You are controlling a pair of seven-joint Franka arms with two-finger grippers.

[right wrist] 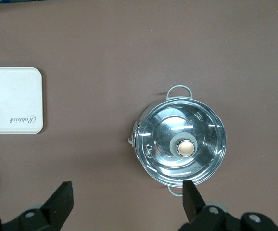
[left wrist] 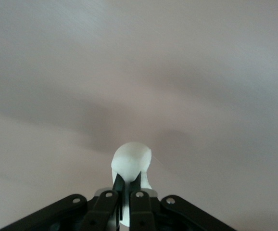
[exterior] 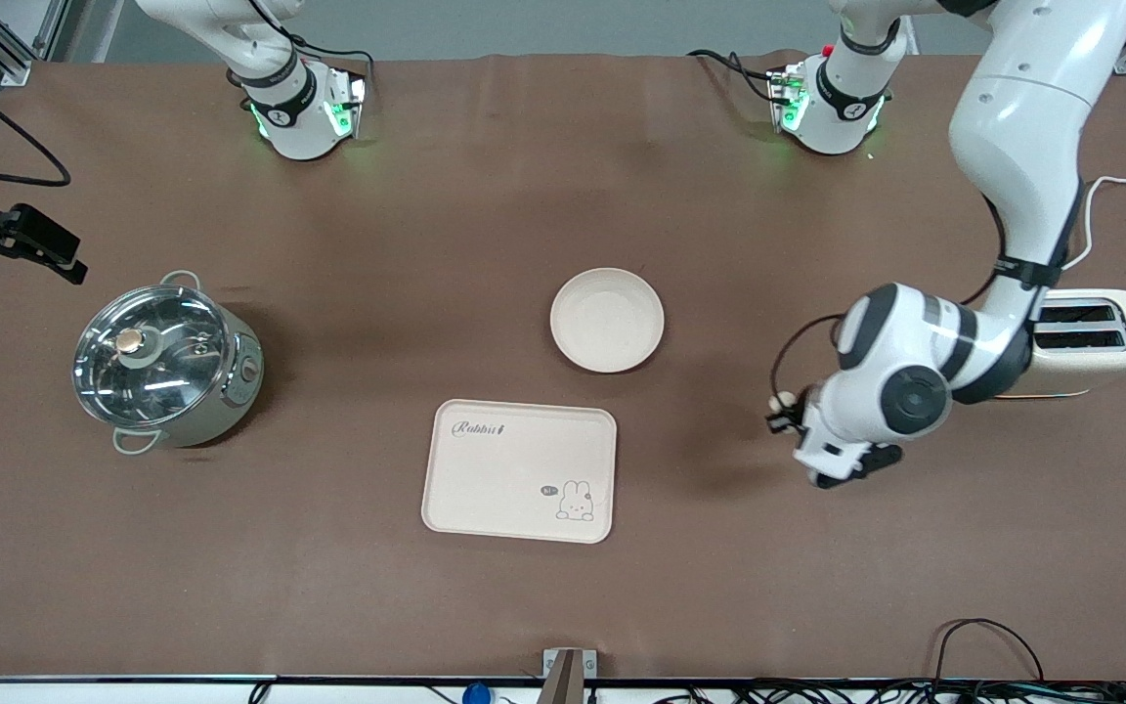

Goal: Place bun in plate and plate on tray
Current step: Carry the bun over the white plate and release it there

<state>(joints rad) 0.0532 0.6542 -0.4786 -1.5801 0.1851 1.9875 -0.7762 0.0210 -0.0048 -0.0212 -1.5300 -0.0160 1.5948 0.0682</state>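
Bun [left wrist: 132, 161] is pinched btwn left gripper [left wrist: 127, 185] fingers, held up over bare table [exterior: 719, 548] beside toaster [exterior: 1101, 337]; plate [exterior: 607, 320] lies mid-table, tray [exterior: 519, 470] just nearer front cam; right gripper [right wrist: 127, 199] is spread wide, waiting above pot [right wrist: 180, 147].

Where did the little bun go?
The bun is pinched in the left gripper, up over bare table between the plate and the toaster.
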